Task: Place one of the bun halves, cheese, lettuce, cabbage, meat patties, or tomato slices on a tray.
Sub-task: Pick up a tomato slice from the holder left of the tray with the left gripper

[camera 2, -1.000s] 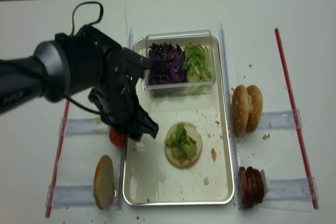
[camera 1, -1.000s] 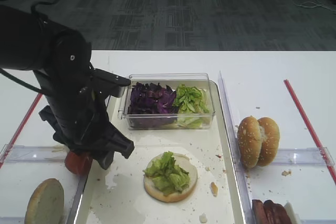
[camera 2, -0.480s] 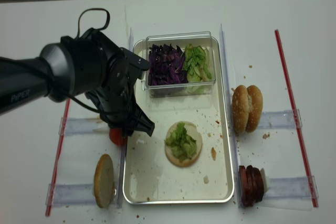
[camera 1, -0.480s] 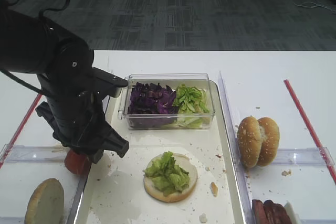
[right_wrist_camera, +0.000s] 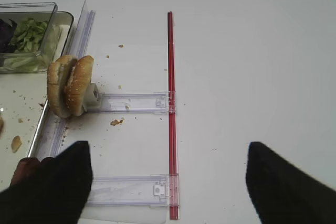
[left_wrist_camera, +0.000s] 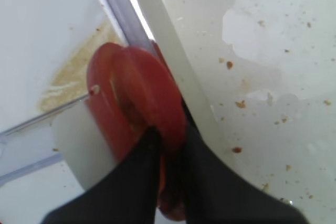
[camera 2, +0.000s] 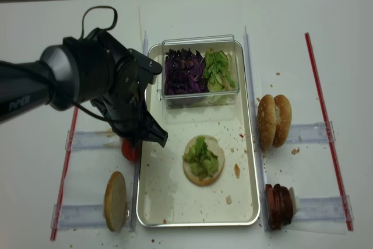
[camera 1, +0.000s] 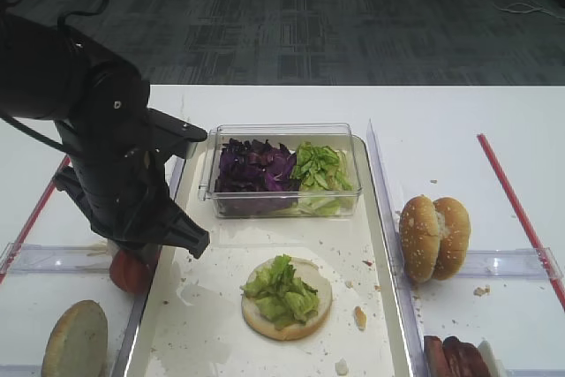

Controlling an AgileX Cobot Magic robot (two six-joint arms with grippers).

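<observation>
My left gripper [left_wrist_camera: 167,135] is shut on one of the upright red tomato slices [left_wrist_camera: 131,93], just left of the tray's rim [left_wrist_camera: 173,77]. From above, the black arm hides those jaws and only a bit of tomato [camera 1: 130,271] shows. On the tray [camera 1: 212,324] lies a bun half [camera 1: 287,297] topped with lettuce. More bun halves [camera 1: 434,237] stand on the right and another [camera 1: 75,342] lies at front left. Meat patties [camera 1: 455,358] sit at front right. Cheese is out of view. My right gripper [right_wrist_camera: 168,182] hangs open over bare table.
A clear tub [camera 1: 282,200] at the tray's far end holds purple cabbage [camera 1: 256,169] and green lettuce [camera 1: 320,167]. Clear plastic holders [right_wrist_camera: 131,102] and a red strip [right_wrist_camera: 170,103] lie on the white table right of the tray. Crumbs dot the tray.
The left arm has shifted left over the tomato slices. Its jaws have closed on a slice.
</observation>
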